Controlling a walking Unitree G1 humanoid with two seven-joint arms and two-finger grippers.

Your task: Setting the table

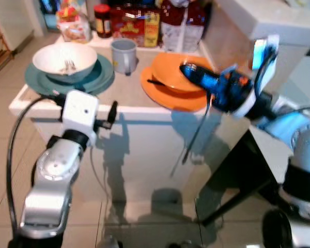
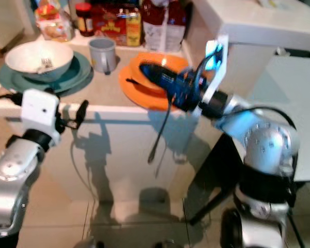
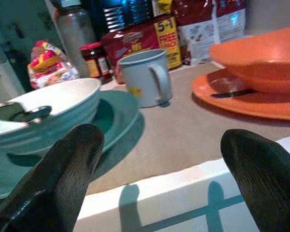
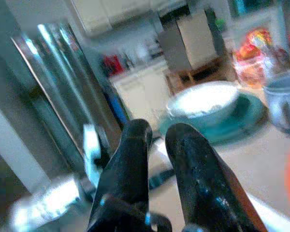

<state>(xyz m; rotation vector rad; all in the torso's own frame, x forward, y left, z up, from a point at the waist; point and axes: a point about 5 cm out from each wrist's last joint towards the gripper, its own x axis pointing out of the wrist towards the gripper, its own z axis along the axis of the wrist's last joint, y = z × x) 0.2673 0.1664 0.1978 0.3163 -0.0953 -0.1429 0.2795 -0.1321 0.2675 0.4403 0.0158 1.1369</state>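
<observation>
An orange bowl [image 1: 173, 72] sits on an orange plate [image 1: 165, 95] at the table's right, with a dark utensil [image 3: 232, 93] lying on the plate's rim. My right gripper [image 1: 187, 68] hovers over the orange bowl, its fingers [image 4: 135, 140] shut with nothing visible between them. On the left, a white bowl [image 1: 64, 59] holding cutlery [image 1: 68, 65] rests on a teal plate [image 1: 101, 77]. A grey mug [image 1: 124, 54] stands between the two settings. My left gripper [image 3: 162, 145] is open at the table's front edge, level with the tabletop.
Food packets and a jar [image 1: 102, 19] line the back of the table [image 1: 124, 88]. A white counter [image 1: 279, 20] rises at the right, close to my right arm. Tiled floor [image 1: 134, 206] lies in front of the table.
</observation>
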